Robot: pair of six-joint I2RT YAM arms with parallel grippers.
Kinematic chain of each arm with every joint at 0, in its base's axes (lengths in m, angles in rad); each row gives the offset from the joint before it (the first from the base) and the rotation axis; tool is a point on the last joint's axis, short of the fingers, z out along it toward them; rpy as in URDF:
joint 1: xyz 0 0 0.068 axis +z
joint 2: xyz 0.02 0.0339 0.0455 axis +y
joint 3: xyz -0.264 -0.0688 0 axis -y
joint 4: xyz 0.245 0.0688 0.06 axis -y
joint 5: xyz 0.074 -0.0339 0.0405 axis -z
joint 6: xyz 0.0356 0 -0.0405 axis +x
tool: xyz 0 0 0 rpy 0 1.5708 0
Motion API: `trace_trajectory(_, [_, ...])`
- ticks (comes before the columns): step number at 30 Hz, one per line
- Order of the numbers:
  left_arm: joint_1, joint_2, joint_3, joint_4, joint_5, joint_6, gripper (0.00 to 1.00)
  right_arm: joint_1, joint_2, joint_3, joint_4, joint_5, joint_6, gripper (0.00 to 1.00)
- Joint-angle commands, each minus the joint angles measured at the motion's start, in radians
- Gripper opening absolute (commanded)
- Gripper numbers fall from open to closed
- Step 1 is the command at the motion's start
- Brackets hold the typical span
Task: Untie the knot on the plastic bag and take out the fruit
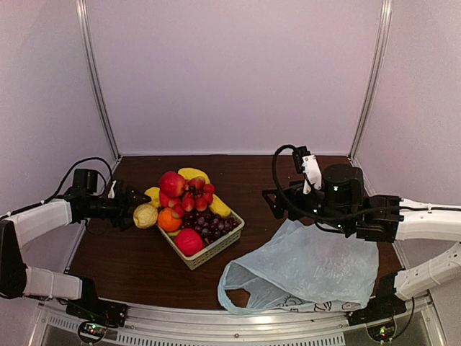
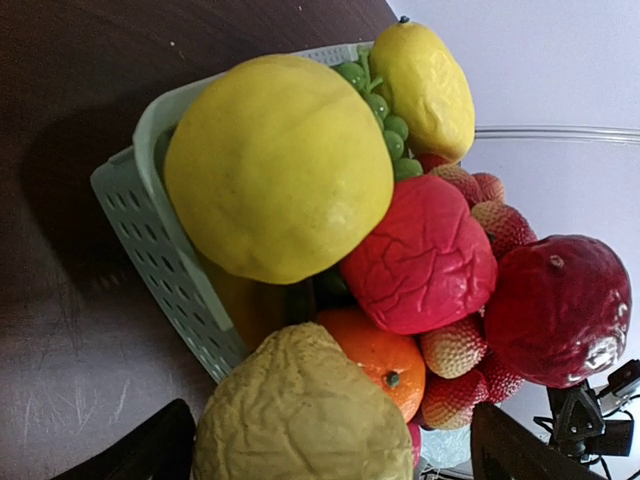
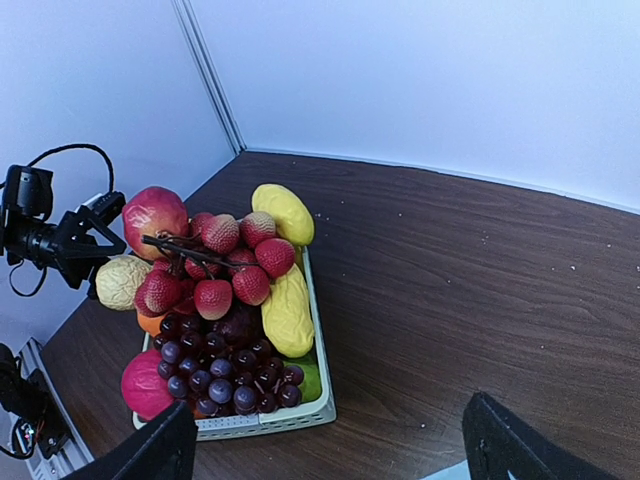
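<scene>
Dark wood-grain table [image 1: 130, 267] between pale walls [image 1: 238, 72]. At left gripper [image 1: 137, 207]: jaws wide apart around lumpy yellow lemon-like fruit [image 2: 300, 415], gap visible on one side in wrist view, hence no clamp. Said piece perched at left rim of pale green basket [image 1: 209, 254], touching orange [image 2: 375, 360]; unable to tell whether borne by rim, by pile or by table. Remaining fruit [image 1: 189, 198] heaped in basket, well above rim. At right gripper [image 3: 330, 408]: jaws likewise apart, nothing between, hovering right of basket near far edge of plastic bag [image 1: 310, 263]. Bag lying flat at front right of table, apart from basket, one handle loop [image 1: 225, 285] gaping toward left; no knot discernible, no bulge of contents. Judged untied and emptied, with this lumpy piece likely among the last out. Step in hand, as judged: release and retreat. Recommend drawing left arm straight back along line of approach, jaws wide, no sideways sweep. Risk if brushed: piece rolling off rim onto table, or heaped pieces dislodged. Recommend confirming piece at rest before clearing away.
</scene>
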Motion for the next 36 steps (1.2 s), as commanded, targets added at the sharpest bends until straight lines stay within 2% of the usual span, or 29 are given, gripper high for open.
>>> trace_trajectory(1, [0.007,-0.018,-0.003,-0.006,-0.012,0.018,0.97,0.008,-0.026,-0.018,-0.003,0.026,-0.003,0.93])
trace_trajectory(7, [0.007,-0.042,-0.029,-0.007,0.008,0.018,0.92,0.010,-0.034,-0.026,0.000,0.029,0.000,0.93])
trace_trajectory(12, [0.007,-0.045,-0.063,0.005,0.037,0.025,0.83,0.010,-0.034,-0.028,0.002,0.028,0.000,0.93])
trace_trajectory(15, [0.007,-0.059,-0.057,-0.046,0.012,0.078,0.87,0.011,-0.036,-0.030,0.004,0.028,-0.002,0.93])
trace_trajectory(18, [0.007,-0.085,-0.032,-0.150,-0.077,0.179,0.93,0.014,-0.038,-0.030,0.002,0.020,-0.017,0.93])
trace_trajectory(22, [0.006,-0.139,-0.034,-0.226,-0.153,0.266,0.95,0.017,-0.036,-0.024,-0.027,0.028,-0.039,0.94])
trace_trajectory(27, [0.004,-0.237,-0.039,-0.254,-0.211,0.326,0.95,0.014,-0.040,0.009,-0.134,0.088,-0.041,0.96])
trace_trajectory(31, [0.001,-0.339,0.012,-0.277,-0.275,0.369,0.94,0.013,-0.066,0.043,-0.287,0.115,-0.018,0.97])
trace_trajectory(33, [-0.018,-0.404,0.042,-0.289,-0.305,0.398,0.94,0.016,-0.080,0.057,-0.384,0.073,-0.009,0.97])
trace_trajectory(36, [-0.110,-0.474,0.093,-0.346,-0.379,0.428,0.92,0.071,-0.103,0.062,-0.490,0.000,-0.001,0.97])
